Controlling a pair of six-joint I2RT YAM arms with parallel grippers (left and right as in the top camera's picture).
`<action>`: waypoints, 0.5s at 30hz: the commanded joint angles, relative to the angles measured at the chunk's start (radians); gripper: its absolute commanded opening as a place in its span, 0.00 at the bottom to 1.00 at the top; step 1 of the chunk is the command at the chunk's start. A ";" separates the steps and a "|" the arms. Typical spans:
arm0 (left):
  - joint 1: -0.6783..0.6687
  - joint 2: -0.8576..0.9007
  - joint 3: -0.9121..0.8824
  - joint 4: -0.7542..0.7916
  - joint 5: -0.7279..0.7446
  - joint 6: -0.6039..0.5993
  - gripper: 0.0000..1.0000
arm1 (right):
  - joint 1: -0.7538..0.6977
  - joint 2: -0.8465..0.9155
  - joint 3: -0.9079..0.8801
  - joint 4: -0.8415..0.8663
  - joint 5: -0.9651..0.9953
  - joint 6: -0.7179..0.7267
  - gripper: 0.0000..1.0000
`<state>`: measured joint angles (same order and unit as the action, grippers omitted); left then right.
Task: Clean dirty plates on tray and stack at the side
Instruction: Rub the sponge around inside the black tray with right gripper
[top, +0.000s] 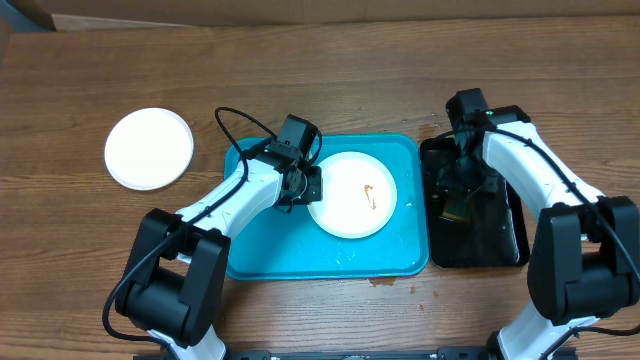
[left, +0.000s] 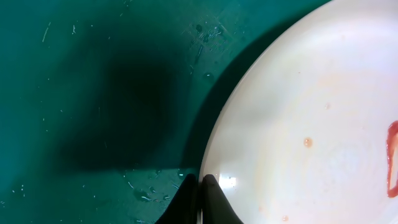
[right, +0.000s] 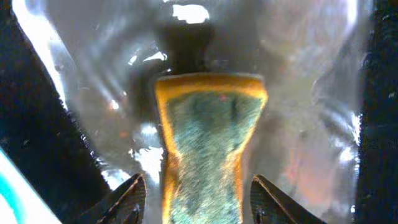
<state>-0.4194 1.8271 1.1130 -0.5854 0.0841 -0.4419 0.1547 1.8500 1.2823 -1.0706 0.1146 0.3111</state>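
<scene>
Rightward: sponge (right: 208, 143), black tray (top: 500, 245); left claw (left: 199, 179) pinches plate (left: 311, 112).

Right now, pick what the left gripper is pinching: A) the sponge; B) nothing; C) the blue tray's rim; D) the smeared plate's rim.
D: the left gripper has its fingertips meeting on the edge of the smeared plate, which lies in the blue tray.

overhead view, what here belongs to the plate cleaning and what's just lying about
In the job: turquoise-blue plastic tray; smeared white round plate; plain white round plate; yellow-edged green sponge; black tray.
Lying about: small dark stain by the tray.
</scene>
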 joint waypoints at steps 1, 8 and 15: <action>0.000 -0.029 0.017 -0.005 -0.017 -0.007 0.05 | -0.007 -0.022 -0.021 0.025 0.027 0.004 0.52; 0.000 -0.029 0.017 -0.005 -0.017 -0.007 0.04 | -0.007 -0.021 -0.095 0.126 0.027 0.004 0.51; 0.000 -0.029 0.017 -0.005 -0.017 -0.007 0.05 | -0.007 -0.021 -0.100 0.153 0.027 -0.002 0.04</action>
<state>-0.4194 1.8267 1.1137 -0.5873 0.0841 -0.4419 0.1501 1.8500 1.1812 -0.9230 0.1349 0.3115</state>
